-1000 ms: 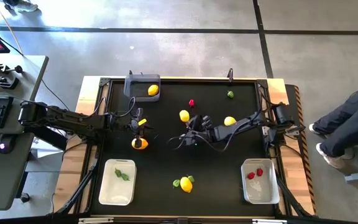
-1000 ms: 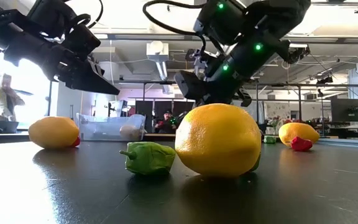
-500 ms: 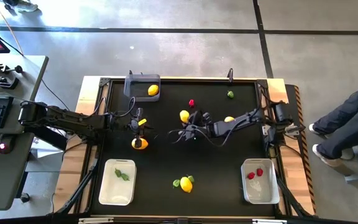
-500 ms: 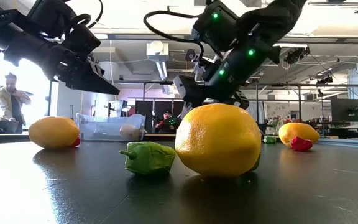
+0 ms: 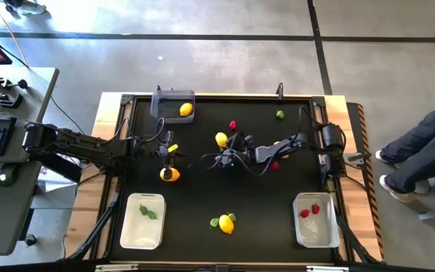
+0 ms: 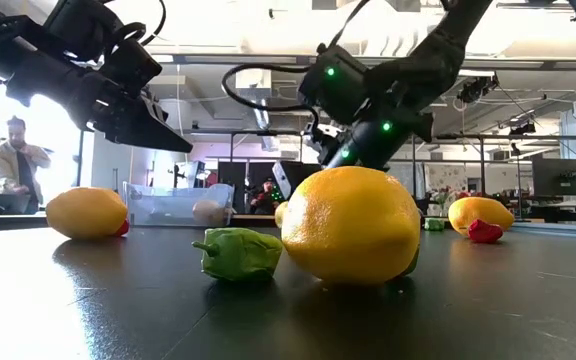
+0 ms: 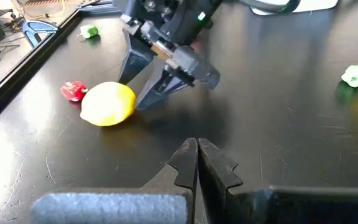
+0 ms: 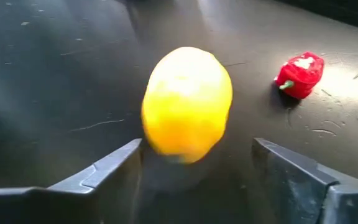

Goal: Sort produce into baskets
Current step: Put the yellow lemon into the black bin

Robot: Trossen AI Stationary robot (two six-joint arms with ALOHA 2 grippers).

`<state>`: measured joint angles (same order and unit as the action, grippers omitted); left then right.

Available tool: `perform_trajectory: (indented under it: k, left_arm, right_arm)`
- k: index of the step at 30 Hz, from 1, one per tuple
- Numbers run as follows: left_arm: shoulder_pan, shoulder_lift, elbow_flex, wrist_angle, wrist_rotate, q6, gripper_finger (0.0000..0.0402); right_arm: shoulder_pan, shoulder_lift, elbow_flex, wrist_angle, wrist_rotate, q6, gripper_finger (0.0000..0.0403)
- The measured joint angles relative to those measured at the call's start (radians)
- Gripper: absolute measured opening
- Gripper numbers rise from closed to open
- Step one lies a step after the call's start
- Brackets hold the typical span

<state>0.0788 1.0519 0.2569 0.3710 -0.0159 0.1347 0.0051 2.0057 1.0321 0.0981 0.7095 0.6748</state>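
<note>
A yellow lemon (image 5: 221, 139) (image 8: 187, 99) lies on the black table near its middle. A small red piece (image 8: 300, 74) (image 5: 232, 125) lies just beyond it. My right gripper (image 5: 229, 146) (image 8: 194, 171) stands open, low over the table. Its two fingers sit just short of the lemon on either side of it; the left wrist view shows them (image 7: 146, 78) beside the lemon (image 7: 107, 104). My left gripper (image 5: 174, 149) (image 7: 197, 158) waits shut and empty above an orange (image 5: 170, 174). The dark grey basket (image 5: 165, 98) holds one lemon (image 5: 186, 109).
A white basket (image 5: 131, 234) at the near left holds green pieces. Another white basket (image 5: 323, 234) at the near right holds red pieces. A lemon (image 5: 226, 223) (image 6: 351, 225) and a green piece (image 6: 238, 253) lie near the front edge. A green piece (image 5: 279, 115) lies far right. A person sits beyond the right edge.
My right gripper has opened. It has also sunk and gone toward the table's left and far side, up to the lemon near the middle. The lemon has shifted slightly toward the far left; the other produce has stayed where it was.
</note>
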Motion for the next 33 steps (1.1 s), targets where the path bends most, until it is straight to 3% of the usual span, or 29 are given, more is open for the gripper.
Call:
perform_trajectory:
  k: [6,10,16,22,33]
  left_arm:
    - [0.0,0.0,0.0,0.0,0.0,0.0,0.0]
    - [0.0,0.0,0.0,0.0,0.0,0.0,0.0]
    - [0.0,0.0,0.0,0.0,0.0,0.0,0.0]
    - [0.0,0.0,0.0,0.0,0.0,-0.001,0.0]
    - [0.0,0.0,0.0,-0.007,0.0,-0.001,0.0]
  right_arm:
    - [0.001,0.004,0.001,0.031,0.019,-0.019,0.0212]
    - [0.001,0.004,0.001,0.039,0.019,-0.113,0.0197]
    - [-0.028,0.0,0.001,0.041,-0.038,-0.194,0.023]
    - [-0.079,0.0,0.001,0.046,-0.12,-0.131,0.0272]
    - [-0.068,0.0,0.001,0.067,-0.117,-0.059,0.0277]
